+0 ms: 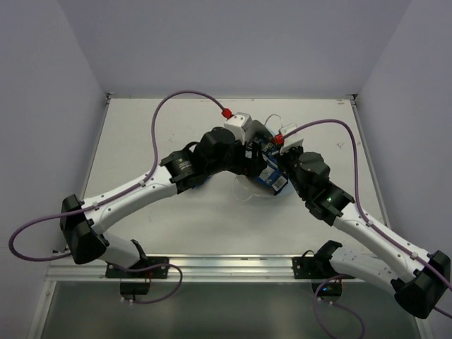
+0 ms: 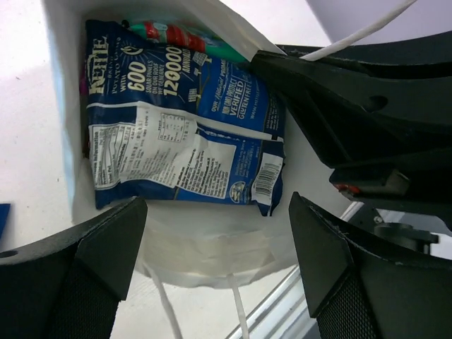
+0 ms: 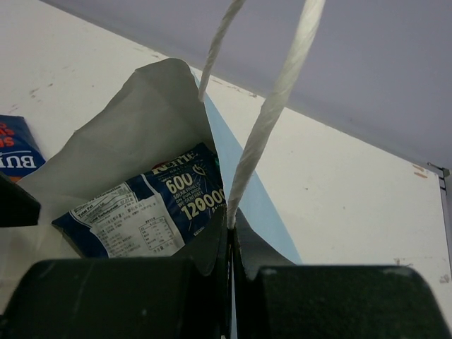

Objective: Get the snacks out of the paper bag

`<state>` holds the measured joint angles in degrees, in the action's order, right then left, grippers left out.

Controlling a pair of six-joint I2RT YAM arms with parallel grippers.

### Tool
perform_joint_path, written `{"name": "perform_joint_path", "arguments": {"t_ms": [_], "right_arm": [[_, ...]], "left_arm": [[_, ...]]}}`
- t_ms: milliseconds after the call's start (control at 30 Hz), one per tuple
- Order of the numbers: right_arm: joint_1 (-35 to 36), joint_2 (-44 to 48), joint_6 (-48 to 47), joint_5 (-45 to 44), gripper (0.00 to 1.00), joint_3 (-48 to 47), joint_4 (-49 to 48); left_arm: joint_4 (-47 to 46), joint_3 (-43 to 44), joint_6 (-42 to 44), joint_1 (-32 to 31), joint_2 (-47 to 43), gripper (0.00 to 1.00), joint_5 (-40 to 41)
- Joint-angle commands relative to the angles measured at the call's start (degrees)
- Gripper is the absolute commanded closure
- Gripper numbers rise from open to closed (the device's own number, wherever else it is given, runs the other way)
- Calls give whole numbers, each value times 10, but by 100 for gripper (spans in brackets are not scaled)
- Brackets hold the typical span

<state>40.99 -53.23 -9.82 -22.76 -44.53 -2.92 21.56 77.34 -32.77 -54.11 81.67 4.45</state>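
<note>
R gripper [image 3: 232, 263] is clamped shut on the rim of the paper bag [image 3: 152, 113], right where the white cord handle [image 3: 275, 113] comes off. Reads as pinning the mouth open so you get a clear lane in. Bag looks to stand upright on the bench [image 3: 85, 63], roughly mid-bench between both arms, white inside showing. L gripper [image 2: 217, 226] is spread wide w/ nothing in it, aimed into the mouth. The dark blue Kettle packet [image 2: 176, 141] is ahead of the fingers, not yet between them. It sits inside the bag below the mouth, back label up, so prob the next pick. Deeper in there's a teal packet w/ red print [image 2: 180, 32], mostly hidden. One blue packet w/ orange-red lettering [image 3: 13, 152] sits out on the bench beside the bag, so task looks partway; can't tell how many more are inside. Judgement: you need to push L in & close across the packet w/o catching the bag wall. Foil looks slick and may slip.
</note>
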Motion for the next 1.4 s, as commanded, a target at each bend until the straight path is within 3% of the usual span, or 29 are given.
{"name": "perform_joint_path", "arguments": {"t_ms": [0,267,500,900,1000,1133,1367], "right_arm": [[5,-1,17,21,100,-31,7],[6,18,8,22,100,-31,26],[5,44,3,36,100,-28,48],[6,44,5,50,100,-31,48],[6,45,8,52,100,-30,46],[6,45,10,53,100,-29,43],[6,47,17,47,100,-21,41]], "left_arm": [[-6,40,46,-18,29,11,73],[-62,27,148,-8,96,10,145],[-134,-10,209,10,96,8,80],[-117,-27,214,21,141,17,21],[-125,-43,206,21,142,26,13],[-132,-55,202,22,145,58,16],[-137,-53,199,23,141,100,14]]}}
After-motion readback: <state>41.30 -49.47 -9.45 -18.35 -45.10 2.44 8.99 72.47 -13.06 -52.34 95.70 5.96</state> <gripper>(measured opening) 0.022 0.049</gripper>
